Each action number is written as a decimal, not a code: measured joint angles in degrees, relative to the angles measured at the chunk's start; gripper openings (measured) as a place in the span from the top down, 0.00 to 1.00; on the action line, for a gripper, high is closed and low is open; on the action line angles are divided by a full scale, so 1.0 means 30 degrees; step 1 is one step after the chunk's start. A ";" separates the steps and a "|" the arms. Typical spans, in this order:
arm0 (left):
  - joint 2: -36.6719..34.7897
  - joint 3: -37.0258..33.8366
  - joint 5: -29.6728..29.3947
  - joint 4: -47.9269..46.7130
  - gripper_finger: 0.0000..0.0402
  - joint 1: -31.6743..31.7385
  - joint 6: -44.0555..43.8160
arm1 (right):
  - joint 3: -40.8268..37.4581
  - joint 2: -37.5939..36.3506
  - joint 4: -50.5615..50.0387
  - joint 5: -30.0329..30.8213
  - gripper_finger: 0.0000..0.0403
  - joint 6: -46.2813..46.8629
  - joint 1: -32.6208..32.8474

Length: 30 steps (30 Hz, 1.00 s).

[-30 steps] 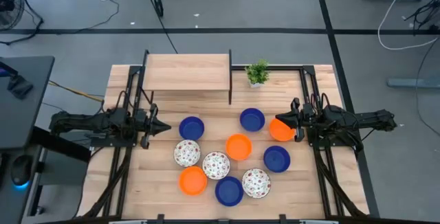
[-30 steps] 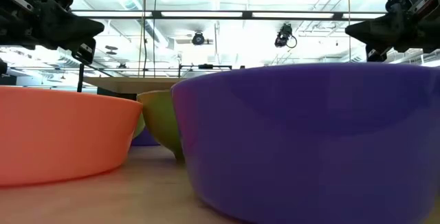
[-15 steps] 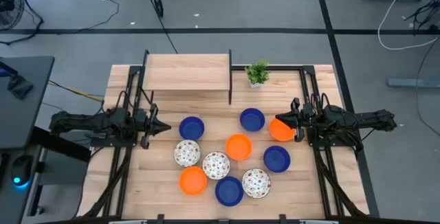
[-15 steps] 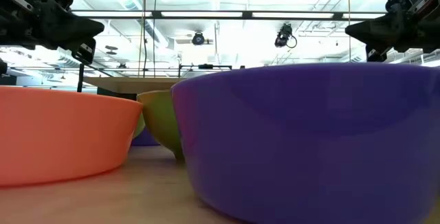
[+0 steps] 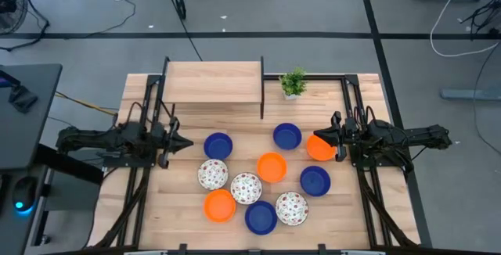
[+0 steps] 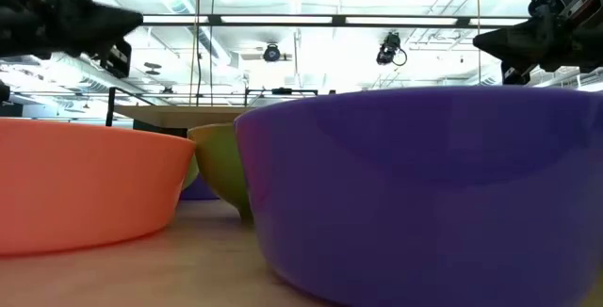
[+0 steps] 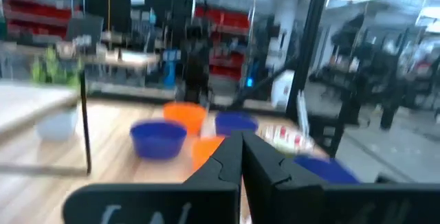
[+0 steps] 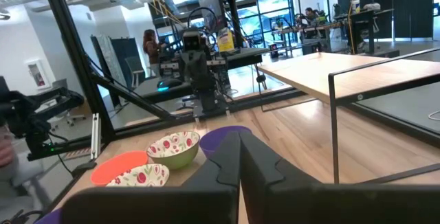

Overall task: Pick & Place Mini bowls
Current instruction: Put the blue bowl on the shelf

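Note:
The mini bowls stand on their bases in a loose cluster on the wooden table (image 5: 352, 224) between the arms. Several are blue, such as one (image 5: 218, 145). Three are orange, such as one (image 5: 272, 167). Three are white with a floral pattern, such as one (image 5: 246, 188). My left gripper (image 5: 190, 142) is shut, raised over the table's left side, pointing at the cluster. My right gripper (image 5: 315, 137) is shut too, held level above the right-hand orange bowl (image 5: 320, 149) and clear of it. Both show high in the low view, my left gripper (image 6: 139, 21) and my right gripper (image 6: 476, 39).
A raised wooden shelf (image 5: 213, 81) on dark legs stands at the far left of the table. A small green potted plant (image 5: 293, 83) sits to its right. Black frame rails run along both table sides. In the low view a blue bowl (image 6: 424, 194) fills the foreground.
My left gripper has tipped its fingertips slightly upward while staying in place. The bowls and my right gripper have kept still.

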 joint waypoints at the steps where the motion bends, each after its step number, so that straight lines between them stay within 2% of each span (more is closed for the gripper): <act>1: 0.0000 0.0000 0.0000 0.0321 0.98 -0.0003 -0.0057 | 0.0000 0.0000 0.0000 -0.0001 0.99 0.0000 -0.0001; 7: 0.0000 -0.0005 -0.0078 0.0867 0.98 0.0002 -0.0067 | 0.0003 0.0000 0.0000 -0.0004 0.99 0.0000 0.0002; 11: 0.0036 -0.0006 -0.1383 0.2674 0.98 0.0002 0.0849 | 0.0000 0.0000 0.0000 -0.0006 0.99 0.0000 -0.0006; 15: 0.1163 0.0038 -0.2645 0.3882 0.98 0.0002 0.1967 | 0.0005 0.0000 -0.0007 -0.0006 0.99 -0.0003 -0.0003; 22: 0.7066 0.1278 -0.7065 0.3694 0.98 0.0002 0.1939 | 0.0000 0.0000 -0.0007 -0.0006 0.99 -0.0004 -0.0006; 26: 1.1076 0.3287 -0.7453 0.2325 0.92 0.0009 0.1171 | 0.0001 0.0000 -0.0007 -0.0006 0.99 0.0000 -0.0001; 30: 1.5344 0.6053 -0.7934 -0.0481 0.81 0.0024 -0.0517 | 0.0000 0.0000 -0.0007 -0.0006 0.99 -0.0005 -0.0006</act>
